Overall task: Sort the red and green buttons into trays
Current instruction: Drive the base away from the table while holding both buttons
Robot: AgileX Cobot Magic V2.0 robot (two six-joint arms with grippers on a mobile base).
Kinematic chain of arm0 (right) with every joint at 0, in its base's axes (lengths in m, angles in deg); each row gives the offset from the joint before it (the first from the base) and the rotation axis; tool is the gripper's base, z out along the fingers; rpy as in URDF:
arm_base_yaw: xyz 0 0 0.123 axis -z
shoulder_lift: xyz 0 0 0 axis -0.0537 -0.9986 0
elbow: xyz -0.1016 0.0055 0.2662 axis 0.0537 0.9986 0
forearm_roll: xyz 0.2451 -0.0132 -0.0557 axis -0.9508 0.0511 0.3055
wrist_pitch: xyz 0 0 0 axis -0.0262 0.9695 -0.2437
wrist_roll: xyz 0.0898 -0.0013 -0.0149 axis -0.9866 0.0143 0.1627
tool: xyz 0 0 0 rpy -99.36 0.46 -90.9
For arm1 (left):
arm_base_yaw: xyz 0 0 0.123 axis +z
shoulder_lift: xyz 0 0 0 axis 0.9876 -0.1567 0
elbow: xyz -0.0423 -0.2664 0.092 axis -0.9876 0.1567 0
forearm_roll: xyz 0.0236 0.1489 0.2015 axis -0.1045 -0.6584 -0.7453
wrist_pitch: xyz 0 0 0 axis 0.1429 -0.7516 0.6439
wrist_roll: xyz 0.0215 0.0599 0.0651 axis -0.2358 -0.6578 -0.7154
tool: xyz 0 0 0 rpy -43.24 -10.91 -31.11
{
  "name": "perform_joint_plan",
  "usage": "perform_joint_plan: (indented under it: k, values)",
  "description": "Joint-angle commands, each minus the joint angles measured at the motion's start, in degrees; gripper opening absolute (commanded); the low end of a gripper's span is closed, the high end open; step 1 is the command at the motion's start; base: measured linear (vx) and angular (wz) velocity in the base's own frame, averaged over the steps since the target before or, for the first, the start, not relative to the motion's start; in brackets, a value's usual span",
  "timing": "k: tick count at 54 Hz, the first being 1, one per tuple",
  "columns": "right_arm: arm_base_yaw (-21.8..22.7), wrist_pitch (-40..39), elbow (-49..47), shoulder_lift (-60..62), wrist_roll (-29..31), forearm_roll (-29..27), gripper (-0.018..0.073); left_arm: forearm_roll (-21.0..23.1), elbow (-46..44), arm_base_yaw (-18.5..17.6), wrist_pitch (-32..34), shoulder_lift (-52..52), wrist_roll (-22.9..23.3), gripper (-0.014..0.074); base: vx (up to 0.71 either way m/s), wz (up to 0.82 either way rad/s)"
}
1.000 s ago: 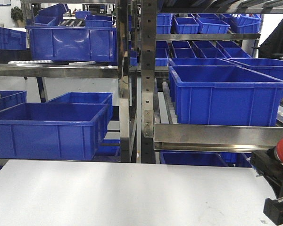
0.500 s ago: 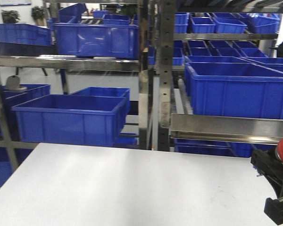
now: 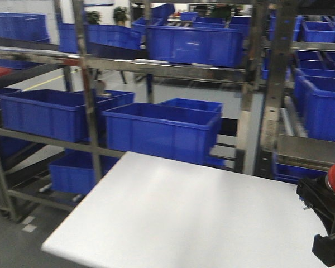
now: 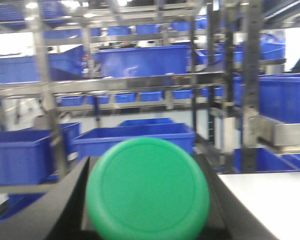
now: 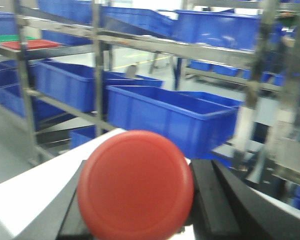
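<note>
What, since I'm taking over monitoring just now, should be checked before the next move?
1. Green button held between the left gripper fingers: ok.
2. Red button held in the right gripper: ok.
3. Red tray in sight: ok, on a shelf at the far left of the right wrist view.
4. Green tray in sight: ok, a green edge beside the red tray.
5. Trays within reach: cannot tell.
6. Views sharp enough to aim: not ok, blurred.
</note>
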Motion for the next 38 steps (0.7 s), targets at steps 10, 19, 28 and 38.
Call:
perform_joint_plan:
  k: [10, 19, 28, 38]
  values:
    - [-0.11, -5.06, -2.25, 0.45, 0.45, 0.17, -0.0009, 0.79, -2.01, -0.14, 3.49, 0.34, 0.45, -0.0003, -0.08, 0.51]
    - [-0.11, -5.06, -2.25, 0.45, 0.45, 0.17, -0.0009, 0.79, -2.01, -0.14, 3.49, 0.34, 0.45, -0.0003, -0.04, 0.48]
    - [-0.11, -5.06, -2.25, 0.45, 0.45, 0.17, -0.0009, 0.79, -2.01, -0.14, 3.49, 0.34, 0.45, -0.0003, 0.0, 0.47]
    - [-0.11, -5.06, -2.25, 0.45, 0.45, 0.17, -0.0009, 0.79, -2.01, -0.14, 3.49, 0.34, 0.45, -0.0003, 0.06, 0.52]
